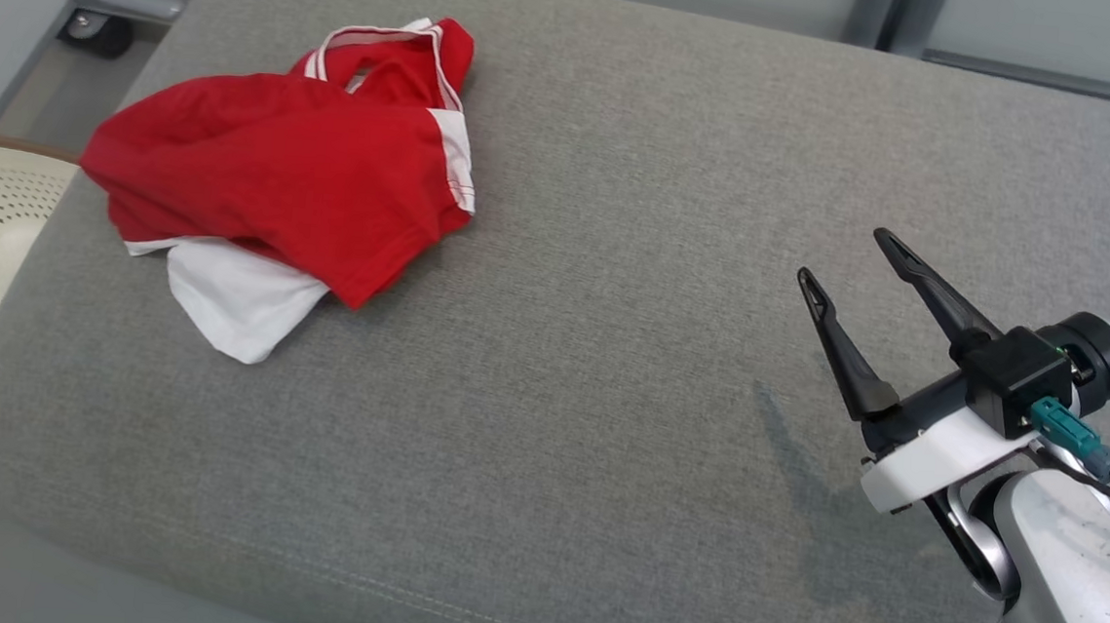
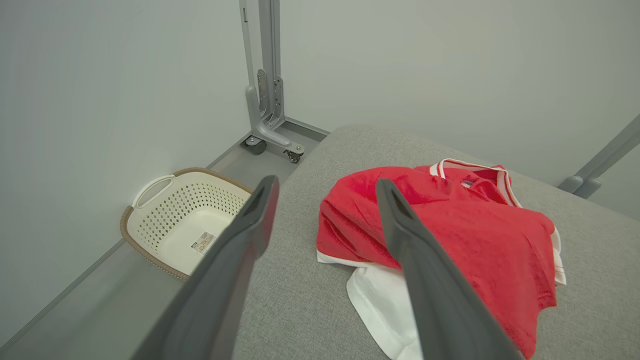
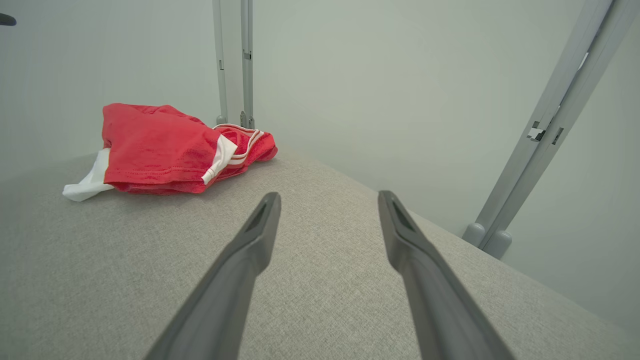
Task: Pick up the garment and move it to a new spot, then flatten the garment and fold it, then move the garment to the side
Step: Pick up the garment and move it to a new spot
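Red with white trim, the shirt lies crumpled at the far left of the grey cushion. The left gripper and right gripper stand released, empty. The pick-up looks not yet begun; next, the left gripper likely must reach down onto the cloth.

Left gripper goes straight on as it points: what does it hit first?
Likely the shirt, at its edge toward the basket, or the cushion just beside it; depth is unclear.

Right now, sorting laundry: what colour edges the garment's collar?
White with a red stripe; crumpled red-and-white fabric garment, best in left wrist view.
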Robot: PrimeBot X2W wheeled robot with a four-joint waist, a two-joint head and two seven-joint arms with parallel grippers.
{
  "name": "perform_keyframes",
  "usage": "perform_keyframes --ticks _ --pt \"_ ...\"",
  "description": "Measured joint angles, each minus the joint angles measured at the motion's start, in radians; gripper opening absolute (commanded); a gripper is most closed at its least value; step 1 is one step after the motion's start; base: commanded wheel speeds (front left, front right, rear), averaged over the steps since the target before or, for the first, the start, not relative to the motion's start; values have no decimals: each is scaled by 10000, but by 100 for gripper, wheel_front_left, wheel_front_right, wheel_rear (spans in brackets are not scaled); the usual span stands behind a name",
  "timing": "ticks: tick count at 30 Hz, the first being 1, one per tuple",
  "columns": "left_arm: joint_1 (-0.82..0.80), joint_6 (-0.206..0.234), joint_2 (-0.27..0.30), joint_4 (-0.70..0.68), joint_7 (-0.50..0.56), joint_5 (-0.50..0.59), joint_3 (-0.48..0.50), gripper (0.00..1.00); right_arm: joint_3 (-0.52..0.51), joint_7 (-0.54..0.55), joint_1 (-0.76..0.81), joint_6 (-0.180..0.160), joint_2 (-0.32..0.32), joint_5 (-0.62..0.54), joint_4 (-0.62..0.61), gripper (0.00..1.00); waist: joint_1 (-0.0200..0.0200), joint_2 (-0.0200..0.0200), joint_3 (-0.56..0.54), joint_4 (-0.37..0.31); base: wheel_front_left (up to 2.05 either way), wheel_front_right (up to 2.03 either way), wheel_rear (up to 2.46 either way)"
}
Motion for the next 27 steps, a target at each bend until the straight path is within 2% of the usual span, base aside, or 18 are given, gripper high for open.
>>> perform_keyframes --ticks 5,11,18,27 --pt "-622 389 328 295 646 -232 529 100 -2 98 -213 29 -82 -44 -261 100 0 0 480 -452 0 0 0" --pt "-1662 859 512 859 1511 -1074 1315 100 -215 268 -609 33 -412 -230 -698 100 0 0 1423 -1220 0 0 0" --pt "-2277 1227 686 1480 2151 -1116 1175 100 -562 351 -1103 29 -700 -318 -1181 100 0 0 2469 -1833 0 0 0" --pt "-2364 1670 821 2792 2493 -58 606 100 -662 336 -1272 29 -809 -349 -1206 100 1 0 3383 -2444 0 0 0"
